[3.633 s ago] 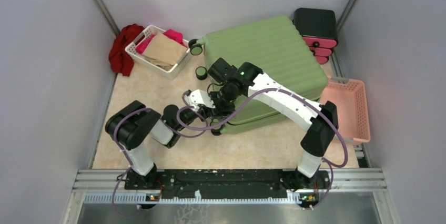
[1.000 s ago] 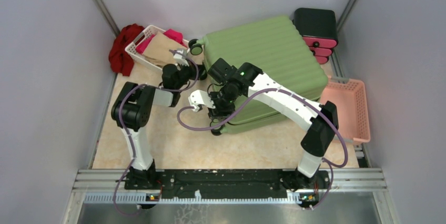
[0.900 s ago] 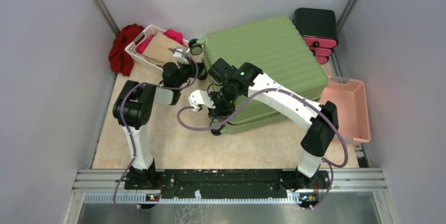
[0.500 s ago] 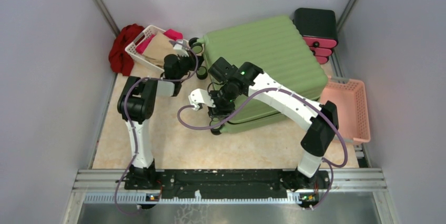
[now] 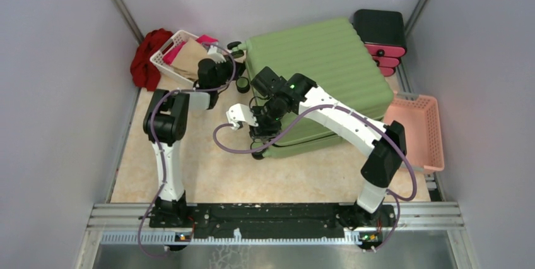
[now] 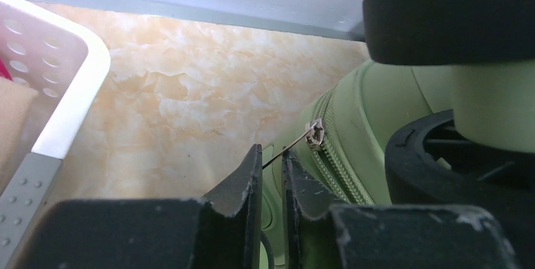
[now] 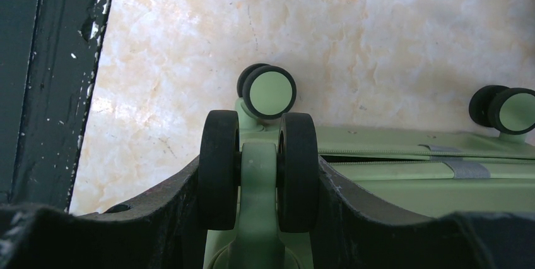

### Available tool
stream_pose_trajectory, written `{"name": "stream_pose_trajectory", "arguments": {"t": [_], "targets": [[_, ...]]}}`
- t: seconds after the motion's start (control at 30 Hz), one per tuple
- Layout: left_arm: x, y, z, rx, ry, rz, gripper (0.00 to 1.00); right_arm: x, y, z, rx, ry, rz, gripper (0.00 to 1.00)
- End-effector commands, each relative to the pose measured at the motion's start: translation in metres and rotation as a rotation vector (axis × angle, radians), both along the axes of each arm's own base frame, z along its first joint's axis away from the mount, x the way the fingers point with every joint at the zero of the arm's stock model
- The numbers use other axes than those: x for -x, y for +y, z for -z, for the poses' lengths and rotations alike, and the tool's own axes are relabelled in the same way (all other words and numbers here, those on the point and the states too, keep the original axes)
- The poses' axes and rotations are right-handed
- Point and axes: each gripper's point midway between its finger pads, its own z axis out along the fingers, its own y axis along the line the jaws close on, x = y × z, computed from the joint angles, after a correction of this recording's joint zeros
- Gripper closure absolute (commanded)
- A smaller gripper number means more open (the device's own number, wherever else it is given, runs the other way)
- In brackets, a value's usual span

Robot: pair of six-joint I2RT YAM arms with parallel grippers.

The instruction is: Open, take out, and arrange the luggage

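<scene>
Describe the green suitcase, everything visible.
The luggage is a light-green, ribbed hard shell, lying flat and partly unzipped on the marbled table, with black, green-capped wheels at its left end. The right gripper clamps one double wheel. The luggage's zipper pull reaches between the left gripper's nearly closed fingers; grip unclear.

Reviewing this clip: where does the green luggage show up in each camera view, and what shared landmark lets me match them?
Top external: the luggage lies centre-right and is the largest thing in view.
Left wrist: lower right, showing its zippered green edge.
Right wrist: across the bottom, with one double caster at centre.
Shared landmark: its black casters, on the marbled tabletop.
</scene>
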Motion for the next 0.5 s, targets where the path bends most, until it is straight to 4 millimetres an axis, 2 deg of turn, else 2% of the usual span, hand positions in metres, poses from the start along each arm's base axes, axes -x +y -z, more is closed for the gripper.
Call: {"name": "stream_pose_trajectory", "arguments": {"t": [0.0,0.17,0.3,0.47], "targets": [[-0.034,0.042,-0.046,0.063,-0.101,-0.178,0.81,0.038,-0.013,-0.019,-0.009,0.116,-0.031,1.00],[-0.028,0.050,-0.050,0.087,-0.090,-0.188,0.73,0.038,-0.013,-0.021,-0.010,0.113,-0.030,1.00],[-0.021,0.058,-0.063,0.091,-0.110,-0.198,0.67,0.039,-0.013,-0.022,-0.013,0.114,-0.031,1.00],[-0.016,0.068,-0.073,0.089,-0.112,-0.194,0.68,0.039,-0.013,-0.023,-0.014,0.114,-0.029,1.00]]}}
